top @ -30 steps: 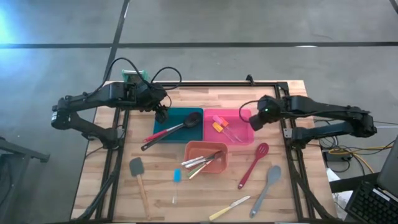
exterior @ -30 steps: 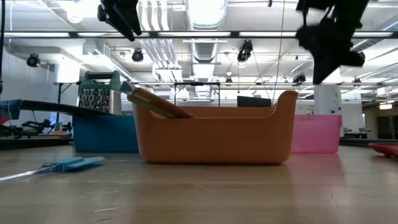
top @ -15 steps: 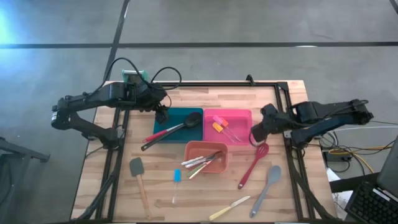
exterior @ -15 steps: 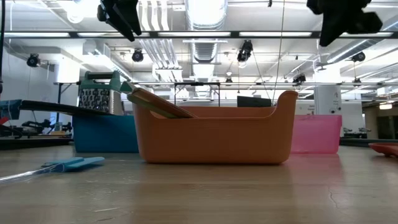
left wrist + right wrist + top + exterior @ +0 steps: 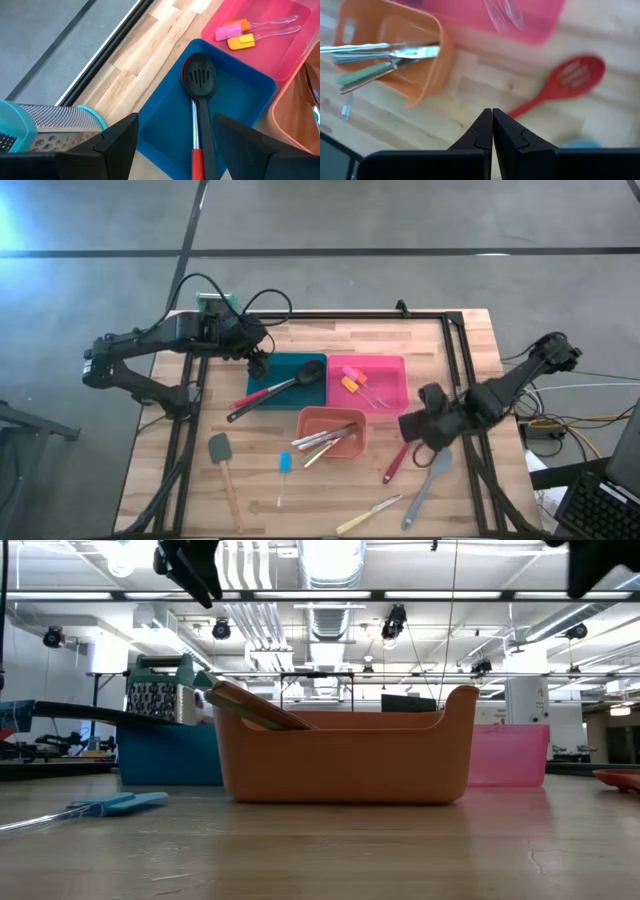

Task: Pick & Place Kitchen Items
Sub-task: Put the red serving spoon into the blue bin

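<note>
My left gripper (image 5: 259, 361) hovers open over the far left corner of the blue tray (image 5: 312, 392), where a black slotted spoon (image 5: 200, 85) and a red-handled utensil lie. My right gripper (image 5: 416, 427) is shut and hangs above the table between the orange tray (image 5: 356, 442) and the red slotted spoon (image 5: 561, 84), which lies flat on the wood. In the high view the arm hides the spoon's head; only its handle (image 5: 393, 464) shows. A grey spoon (image 5: 428, 480) lies beside it. Knives (image 5: 385, 57) rest in the orange tray, small spatulas (image 5: 234, 36) in the pink tray (image 5: 392, 393).
A grey spatula (image 5: 222, 457), a small blue spatula (image 5: 284, 465) and a yellow-handled knife (image 5: 368, 515) lie toward the table's near edge. The box grater (image 5: 213, 303) stands at the far left corner. A black frame (image 5: 452, 340) runs along the table's edges.
My right arm has swung from beside the pink tray's right end toward the near edge, and now hangs over the red spoon's head next to the orange tray. In the low view it has moved upward and rightward to the picture's top right corner. The left arm and all utensils have stayed put.
</note>
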`<act>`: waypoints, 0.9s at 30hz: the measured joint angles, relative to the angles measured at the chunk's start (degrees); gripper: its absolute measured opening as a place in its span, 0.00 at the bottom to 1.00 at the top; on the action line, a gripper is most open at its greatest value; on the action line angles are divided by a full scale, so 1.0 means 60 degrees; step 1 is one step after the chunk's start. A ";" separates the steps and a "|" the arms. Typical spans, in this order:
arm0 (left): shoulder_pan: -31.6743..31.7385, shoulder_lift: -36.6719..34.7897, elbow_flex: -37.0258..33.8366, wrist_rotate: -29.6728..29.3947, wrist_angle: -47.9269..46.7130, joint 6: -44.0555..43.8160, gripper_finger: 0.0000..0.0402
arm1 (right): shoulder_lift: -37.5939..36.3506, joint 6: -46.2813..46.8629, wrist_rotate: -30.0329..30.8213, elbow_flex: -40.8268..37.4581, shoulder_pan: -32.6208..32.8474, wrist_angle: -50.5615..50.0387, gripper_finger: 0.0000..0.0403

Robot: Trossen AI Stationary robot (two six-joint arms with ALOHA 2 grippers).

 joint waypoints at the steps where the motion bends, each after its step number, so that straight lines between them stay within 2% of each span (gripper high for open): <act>1: 0.0000 0.0000 0.0000 0.0000 0.0000 0.0000 0.64 | 0.0136 0.0574 -0.0001 -0.0004 0.0253 -0.0054 0.02; 6: 0.0000 -0.0004 0.0000 0.0000 0.0056 0.0142 0.64 | 0.0843 0.3467 -0.0239 0.0035 0.1513 -0.0285 0.02; 9: 0.0000 -0.0004 0.0000 0.0002 0.0146 0.0425 0.64 | 0.1299 0.4622 -0.0837 0.0110 0.2092 -0.0297 0.02; 12: 0.0000 -0.0004 0.0000 0.0003 0.0219 0.0758 0.64 | 0.1807 0.4752 -0.2153 0.0364 0.2139 -0.0261 0.02; 17: 0.0001 -0.0004 0.0000 0.0004 0.0222 0.1208 0.64 | 0.2441 0.4789 -0.2917 0.0916 0.2113 -0.0147 0.02; 21: 0.0006 -0.0004 -0.0046 0.0004 0.0329 0.1504 0.64 | 0.2775 0.4765 -0.2871 0.1379 0.1990 -0.0268 0.02; 27: 0.0011 -0.0004 -0.0058 0.0005 0.0404 0.1625 0.64 | 0.3025 0.4473 -0.2674 0.1293 0.1338 -0.0425 0.03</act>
